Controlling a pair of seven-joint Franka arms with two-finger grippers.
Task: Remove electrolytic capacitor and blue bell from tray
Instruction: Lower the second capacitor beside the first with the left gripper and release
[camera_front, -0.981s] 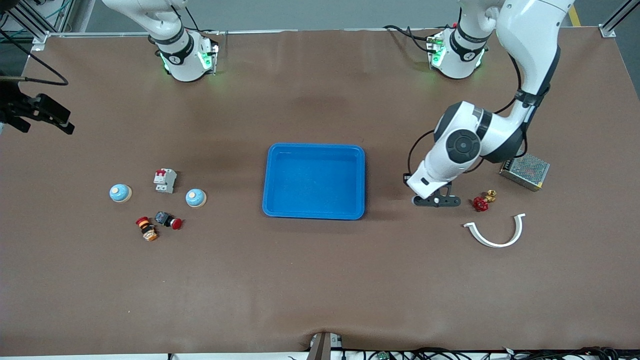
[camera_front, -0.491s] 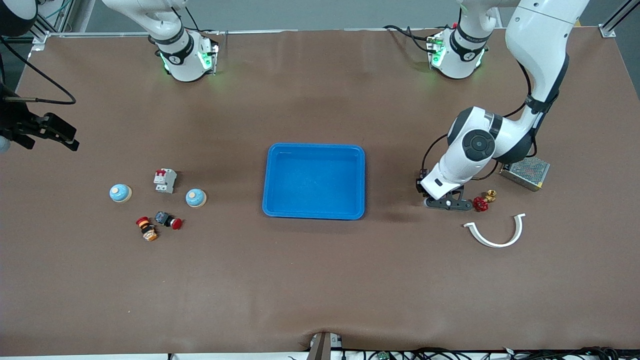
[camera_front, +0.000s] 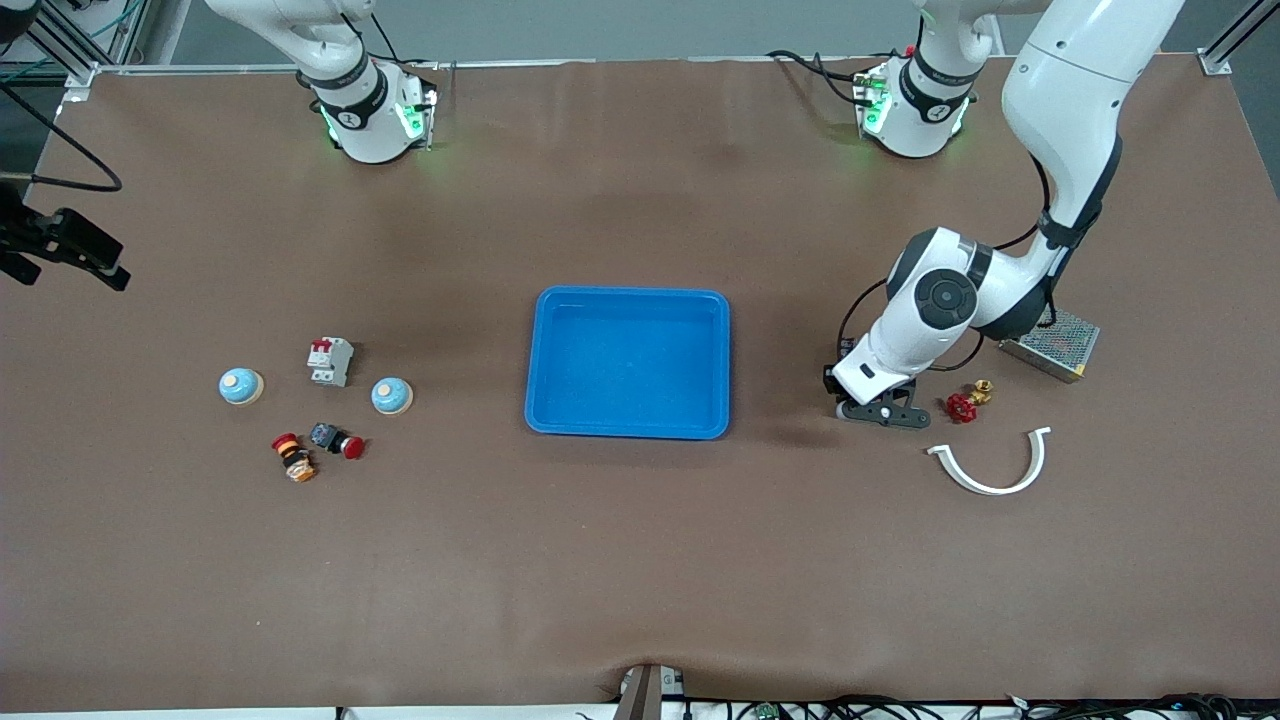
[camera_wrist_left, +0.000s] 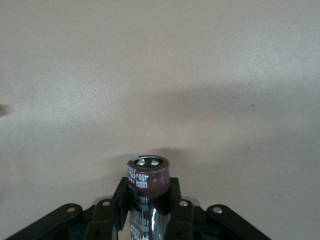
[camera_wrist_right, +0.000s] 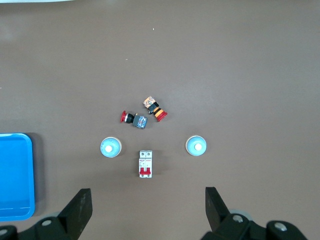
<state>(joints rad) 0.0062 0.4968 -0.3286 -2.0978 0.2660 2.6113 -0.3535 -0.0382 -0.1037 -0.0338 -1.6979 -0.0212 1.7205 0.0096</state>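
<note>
My left gripper (camera_front: 880, 412) is low over the table between the blue tray (camera_front: 630, 292) and a red valve (camera_front: 962, 406). In the left wrist view it (camera_wrist_left: 146, 192) is shut on a brown capacitor (camera_wrist_left: 146, 182), which the hand hides in the front view. Two light blue bells (camera_front: 241, 386) (camera_front: 392, 396) sit toward the right arm's end of the table. My right gripper (camera_front: 65, 250) is open and empty, high over that end's edge. Its wrist view (camera_wrist_right: 147, 210) looks down on both bells (camera_wrist_right: 111, 147) (camera_wrist_right: 196, 146).
A white circuit breaker (camera_front: 330, 361) stands between the bells. Two red push buttons (camera_front: 337, 440) (camera_front: 293, 457) lie nearer the front camera. A white curved piece (camera_front: 990, 462) and a metal mesh box (camera_front: 1050, 342) lie by the valve.
My left gripper has shifted a little toward the red valve with the capacitor and sunk slightly. My right gripper has drifted at the table's edge. The things on the table have not moved.
</note>
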